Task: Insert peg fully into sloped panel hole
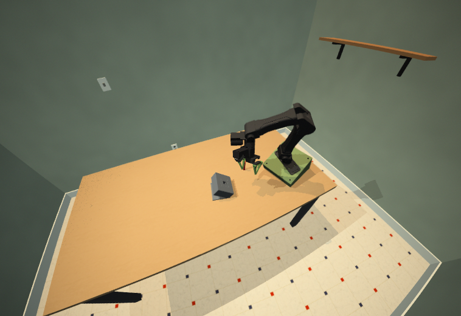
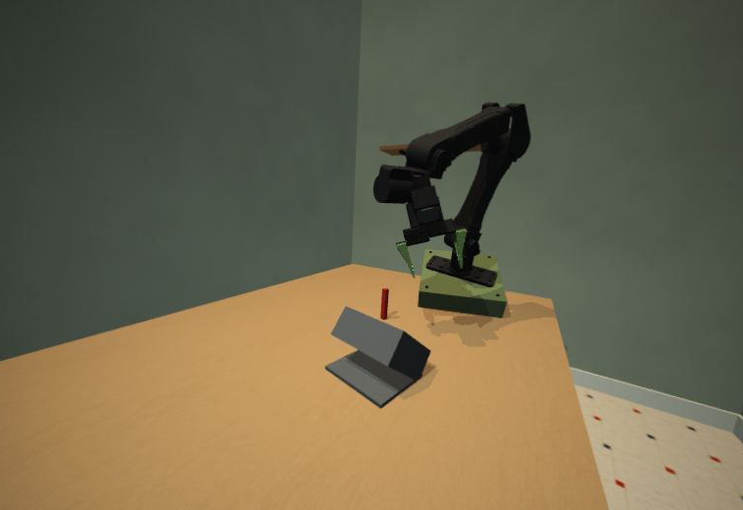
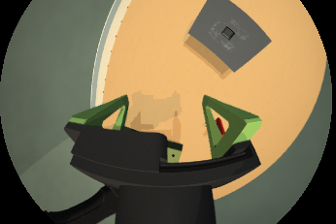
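Note:
A small red peg [image 2: 384, 303] stands upright on the wooden table [image 2: 144, 421] [image 1: 145, 223], between the grey sloped panel [image 2: 367, 336] [image 1: 221, 189] [image 3: 249, 43] and the arm's base. In the wrist view the peg [image 3: 221, 124] shows through the right finger's frame. The panel has a small square hole [image 3: 227, 32] [image 1: 224, 182] in its sloped face. My gripper [image 2: 436, 270] [image 1: 249, 170] [image 3: 165, 98] is open and empty. It hangs above the table, close to the peg and a little toward the base, with its green fingers pointing down.
The arm stands on a green base block [image 2: 463, 297] [image 1: 275, 169] near the table's far corner. The table edge runs just behind the base. A wall shelf [image 1: 376, 47] hangs high, away from the table.

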Robot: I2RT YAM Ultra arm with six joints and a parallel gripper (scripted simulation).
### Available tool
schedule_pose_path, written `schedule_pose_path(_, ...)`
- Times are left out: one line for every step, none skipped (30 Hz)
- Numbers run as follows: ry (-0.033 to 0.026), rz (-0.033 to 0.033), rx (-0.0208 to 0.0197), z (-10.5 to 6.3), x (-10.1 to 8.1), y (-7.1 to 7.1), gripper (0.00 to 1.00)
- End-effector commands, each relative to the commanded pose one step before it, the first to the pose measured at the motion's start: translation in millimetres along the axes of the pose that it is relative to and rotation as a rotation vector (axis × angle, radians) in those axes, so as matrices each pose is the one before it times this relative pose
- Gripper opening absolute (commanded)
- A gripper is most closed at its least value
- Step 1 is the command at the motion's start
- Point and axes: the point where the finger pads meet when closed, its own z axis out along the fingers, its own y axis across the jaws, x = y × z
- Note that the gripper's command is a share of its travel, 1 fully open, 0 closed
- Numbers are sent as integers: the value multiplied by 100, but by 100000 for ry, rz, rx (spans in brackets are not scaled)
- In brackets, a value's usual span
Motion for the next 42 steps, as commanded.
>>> schedule_pose_path(5099, 14035, 7131, 465, 2053, -2914, 100)
schedule_pose_path(990, 3357, 1948, 28, 372, -739, 100)
schedule_pose_path(969, 3368, 1944, 34, 364, -742, 100)
schedule_pose_path(949, 3379, 1940, 40, 357, -745, 100)
schedule_pose_path(929, 3389, 1936, 46, 349, -747, 100)
schedule_pose_path(827, 3334, 1998, 27, 302, -761, 100)
schedule_pose_path(834, 3363, 1974, 41, 306, -761, 100)
schedule_pose_path(1024, 3518, 1816, 109, 393, -735, 100)
schedule_pose_path(0, 0, 0, 0, 0, 0, 100)
schedule_pose_path(0, 0, 0, 0, 0, 0, 100)
schedule_pose_path(-671, 2418, 2999, -378, -362, -948, 100)
schedule_pose_path(1373, 3744, 1591, 226, 541, -702, 100)
schedule_pose_path(1910, 4068, 1225, 385, 771, -632, 100)
schedule_pose_path(808, 3446, 1903, 91, 293, -761, 100)
schedule_pose_path(793, 3452, 1898, 98, 285, -762, 100)
schedule_pose_path(779, 3458, 1893, 105, 277, -763, 100)
schedule_pose_path(763, 3454, 1883, 111, 268, -762, 100)
schedule_pose_path(601, 2768, 1504, 95, 206, -611, 100)
schedule_pose_path(357, 1662, 901, 60, 119, -367, 100)
schedule_pose_path(-1325, -49, 1023, -357, -542, -257, 100)
schedule_pose_path(-337, -140, 168, -87, -136, -31, 100)
schedule_pose_path(0, 0, 0, 0, 0, 0, 100)
schedule_pose_path(-1501, -719, 724, -383, -187, 95, 100)
schedule_pose_path(75, -336, -129, 28, -20, 92, 100)
schedule_pose_path(0, 0, 0, 0, 0, 0, 100)
schedule_pose_path(0, 0, 0, 0, 0, 0, 100)
schedule_pose_path(0, 0, 0, 0, 0, 0, 100)
schedule_pose_path(493, -332, -380, 179, 125, 170, 100)
schedule_pose_path(1461, 317, -794, 496, 552, 205, 100)
schedule_pose_path(1408, -135, -847, 561, 120, 122, 100)
schedule_pose_path(273, 112, -128, 252, 34, -11, 100)
schedule_pose_path(1, 0, 4, 159, 1, 1, 100)
schedule_pose_path(1, 0, 4, 159, 2, 2, 100)
schedule_pose_path(-14, 0, -27, 159, 0, 8, 100)
schedule_pose_path(-15, 0, -29, 158, 1, 9, 100)
schedule_pose_path(-10, 0, -19, 158, 2, 8, 100)
schedule_pose_path(-7, 0, -13, 158, 4, 7, 100)
schedule_pose_path(-2663, -598, 944, -759, -601, -137, 100)
schedule_pose_path(-1, 1, -1, 162, -25, -12, 100)
schedule_pose_path(-1, 1, -1, 165, -24, -11, 100)
schedule_pose_path(-1, 1, -2, 166, -18, -8, 100)
schedule_pose_path(-1, 1, -2, 166, -10, -5, 100)
